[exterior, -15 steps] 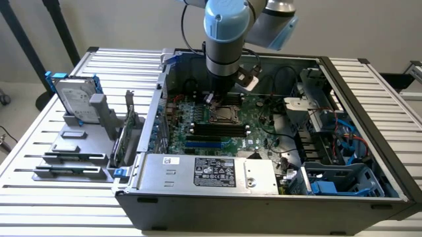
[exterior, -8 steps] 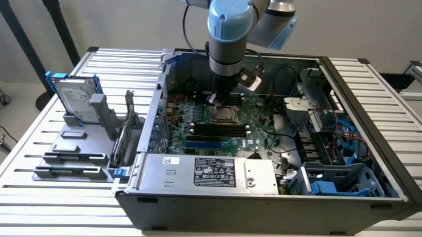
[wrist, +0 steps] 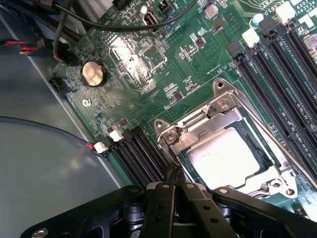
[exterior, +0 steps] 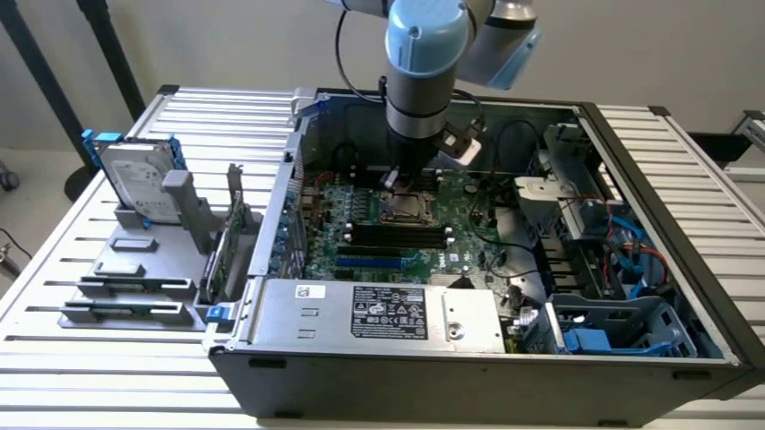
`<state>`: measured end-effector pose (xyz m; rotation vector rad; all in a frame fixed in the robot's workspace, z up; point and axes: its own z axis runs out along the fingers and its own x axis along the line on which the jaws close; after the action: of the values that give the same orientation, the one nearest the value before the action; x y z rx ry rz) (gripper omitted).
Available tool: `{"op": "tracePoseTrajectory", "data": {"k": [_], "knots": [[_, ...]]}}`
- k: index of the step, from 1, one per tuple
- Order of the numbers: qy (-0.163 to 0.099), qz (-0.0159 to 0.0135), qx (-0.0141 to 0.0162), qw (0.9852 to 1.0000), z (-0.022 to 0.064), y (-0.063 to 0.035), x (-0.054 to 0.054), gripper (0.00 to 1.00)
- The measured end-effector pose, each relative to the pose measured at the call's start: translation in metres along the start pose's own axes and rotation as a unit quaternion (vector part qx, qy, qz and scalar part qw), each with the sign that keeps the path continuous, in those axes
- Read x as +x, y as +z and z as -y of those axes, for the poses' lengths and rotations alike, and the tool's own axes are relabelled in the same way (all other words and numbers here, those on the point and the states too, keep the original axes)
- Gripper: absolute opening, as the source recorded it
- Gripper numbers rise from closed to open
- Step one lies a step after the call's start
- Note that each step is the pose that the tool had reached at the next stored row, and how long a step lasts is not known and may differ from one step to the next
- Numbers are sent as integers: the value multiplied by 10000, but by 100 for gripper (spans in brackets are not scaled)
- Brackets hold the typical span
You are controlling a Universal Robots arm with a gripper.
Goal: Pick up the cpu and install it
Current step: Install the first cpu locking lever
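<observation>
CPU (exterior: 413,206) placement can be judged first from the exterior view: a pale square patch is seen seated in the socket at the middle of the green motherboard (exterior: 395,237), inside the open computer case (exterior: 651,161) that lies flat on the slatted table (exterior: 72,224). The gripper (exterior: 400,177) is held at a slight tilt over that socket, close above it, by the arm (exterior: 425,63), a posture suited to work on a flat chip. Off to the exterior view's left, a hard drive with blue rails (exterior: 134,175) is stood upright in a grey holder (exterior: 132,287), well apart from the case. The power supply (exterior: 382,313) is mounted along the near wall of the case.

From the wrist view, the CPU (wrist: 225,153) is shown lying flat within the socket frame (wrist: 198,124), its silvery top exposed, with the metal load plate around it rather than over it. The gripper (wrist: 173,191) is seen with its black jaws brought together and nothing between them, their tips just beside the socket's edge. The chip appears already seated and released. Black memory slots (wrist: 138,153) run just beside the socket, and a coin battery (wrist: 93,73) is set further off on the board.
</observation>
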<state>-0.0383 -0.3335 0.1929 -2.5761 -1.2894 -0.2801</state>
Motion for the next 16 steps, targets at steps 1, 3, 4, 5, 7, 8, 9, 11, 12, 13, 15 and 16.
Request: {"op": "tracePoseTrajectory", "data": {"k": [1, 3, 4, 5, 7, 8, 9, 11, 12, 13, 15, 16], "knots": [[0, 1, -1, 10000, -9, 1, 6, 11], [0, 2, -2, 10000, -25, 2, 18, 11], [0, 3, -2, 10000, -33, 3, 24, 11], [0, 3, -2, 10000, -40, 3, 29, 11], [1, 5, 0, 10000, -53, 4, 39, 11], [1, 6, 2, 10000, -58, 5, 42, 11], [3, 8, 4, 10000, -61, 5, 45, 11], [6, 13, 10, 10000, -64, 3, 48, 11], [8, 16, 14, 10000, -64, 1, 50, 11], [11, 18, 20, 10000, -64, -3, 52, 11], [19, 35, 39, 10000, -64, -17, 56, 11], [23, 43, 48, 10000, -65, -22, 58, 11]]}}
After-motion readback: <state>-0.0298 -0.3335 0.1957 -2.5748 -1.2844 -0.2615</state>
